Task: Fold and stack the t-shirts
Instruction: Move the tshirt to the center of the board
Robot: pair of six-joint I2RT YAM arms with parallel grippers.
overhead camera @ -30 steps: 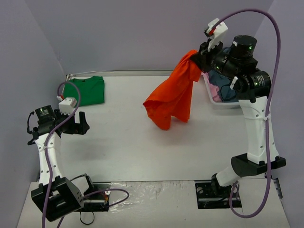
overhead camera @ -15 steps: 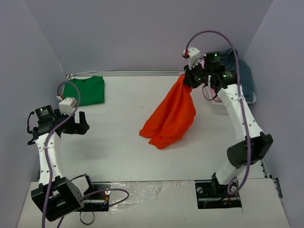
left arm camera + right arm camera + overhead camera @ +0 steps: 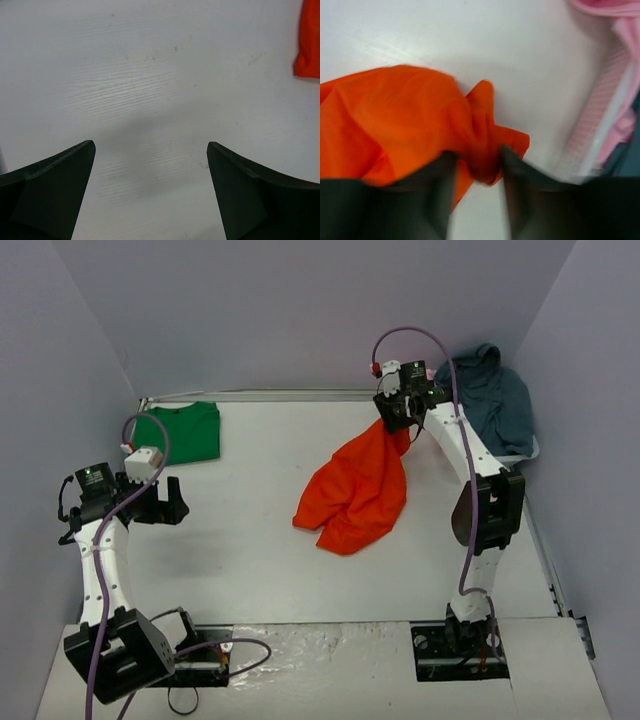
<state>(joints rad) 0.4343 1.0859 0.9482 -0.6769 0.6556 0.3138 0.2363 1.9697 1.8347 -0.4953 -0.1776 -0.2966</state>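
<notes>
The orange t-shirt (image 3: 352,490) lies crumpled on the table's middle right, with one end still lifted. My right gripper (image 3: 393,426) is opening to let go of that raised end near the table's back. The right wrist view shows the orange cloth (image 3: 395,115) between my right gripper's (image 3: 476,155) fingers, well above the tabletop. The green t-shirt (image 3: 185,430) lies folded flat at the back left. My left gripper (image 3: 168,500) is open and empty at the left, above bare table (image 3: 150,150). An edge of the orange shirt (image 3: 309,40) shows in the left wrist view.
A white bin (image 3: 522,454) at the right wall holds a blue-grey garment (image 3: 495,400) and pink clothes (image 3: 615,75). A metal rail (image 3: 270,394) runs along the table's back edge. Purple walls enclose the table.
My right gripper has come down with the orange shirt. The shirt hung in the air before; most of it now rests on the table. The left arm has not moved.
</notes>
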